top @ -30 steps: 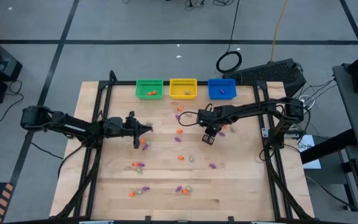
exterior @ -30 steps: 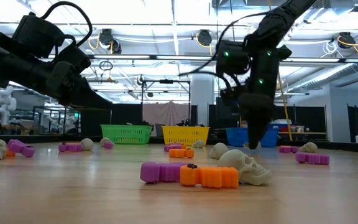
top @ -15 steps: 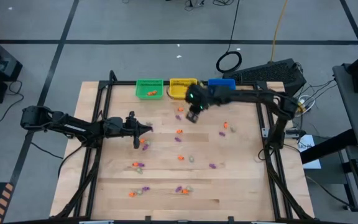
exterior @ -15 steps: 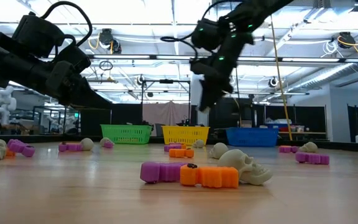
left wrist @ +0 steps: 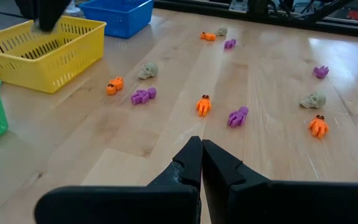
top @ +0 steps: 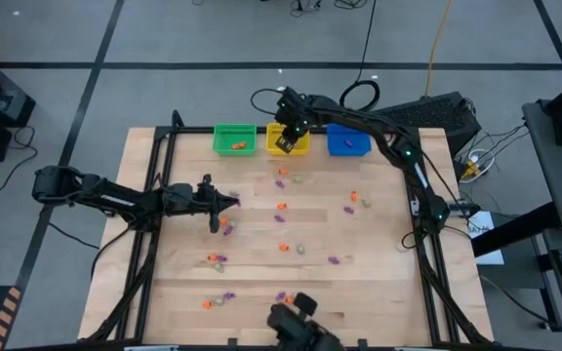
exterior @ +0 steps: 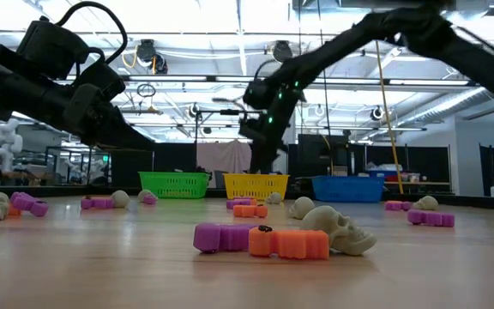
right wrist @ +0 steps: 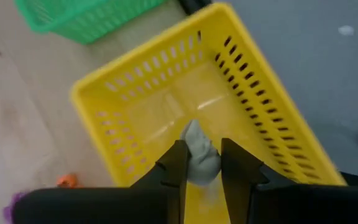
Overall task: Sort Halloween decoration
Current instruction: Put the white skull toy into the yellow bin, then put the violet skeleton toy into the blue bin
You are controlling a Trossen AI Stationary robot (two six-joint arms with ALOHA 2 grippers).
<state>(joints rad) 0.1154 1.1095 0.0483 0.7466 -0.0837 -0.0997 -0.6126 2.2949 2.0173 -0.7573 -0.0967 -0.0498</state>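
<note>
The Halloween decoration is a scatter of tiny orange [top: 281, 206], purple [top: 279, 218] and pale [top: 301, 250] trinkets lying on the wooden table. In the low view, a purple, an orange and a pale skull trinket [exterior: 337, 230] lie close together. My right gripper [top: 283, 142] hangs over the yellow basket [top: 297, 148] at the far edge, shut on a pale skull trinket [right wrist: 201, 158]. My left gripper [top: 234, 202] hovers shut above the table's left middle [left wrist: 201, 146], with trinkets lying beyond it toward the right. My right gripper pinches the pale skull trinket by its two sides [right wrist: 194, 134] between its fingers [right wrist: 176, 163], coming from above and pointing down. The trinket is lifted clear and sits over the yellow basket's floor [right wrist: 160, 118].
A green basket [top: 234, 137] holding orange pieces, the yellow basket and a blue basket [top: 348, 139] stand in a row along the far edge. A dark frame [top: 154, 171] borders the table. A dark shape [top: 301, 320] shows at the near edge.
My right gripper has risen from the table's right middle and swung toward the far edge and leftward, ending over the yellow basket. A dark shape has come into the high view at the near edge.
</note>
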